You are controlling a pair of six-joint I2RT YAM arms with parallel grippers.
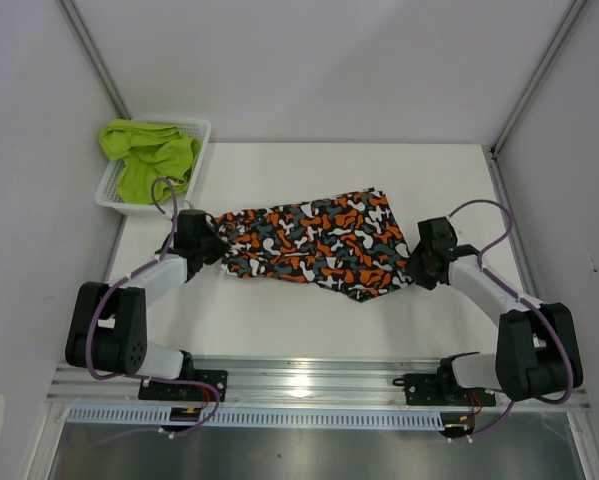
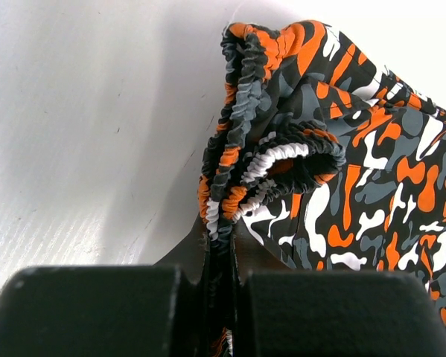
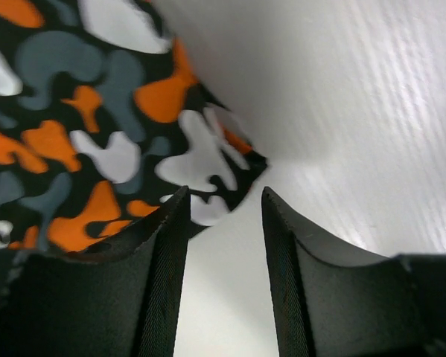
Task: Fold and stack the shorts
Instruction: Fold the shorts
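Note:
The camouflage shorts (image 1: 314,243) lie spread across the middle of the table, waistband to the left. My left gripper (image 1: 211,243) is shut on the gathered elastic waistband (image 2: 230,178), which runs down between its fingers. My right gripper (image 1: 417,262) stands open at the shorts' right edge; a corner of the cloth (image 3: 208,167) shows between its fingertips, with bare table beside it. The lime green shorts (image 1: 149,152) lie crumpled in the white basket at the back left.
The white mesh basket (image 1: 201,140) sits against the left wall at the table's back left. Walls close the table in on the left, back and right. The aluminium rail (image 1: 309,378) with both arm bases runs along the near edge.

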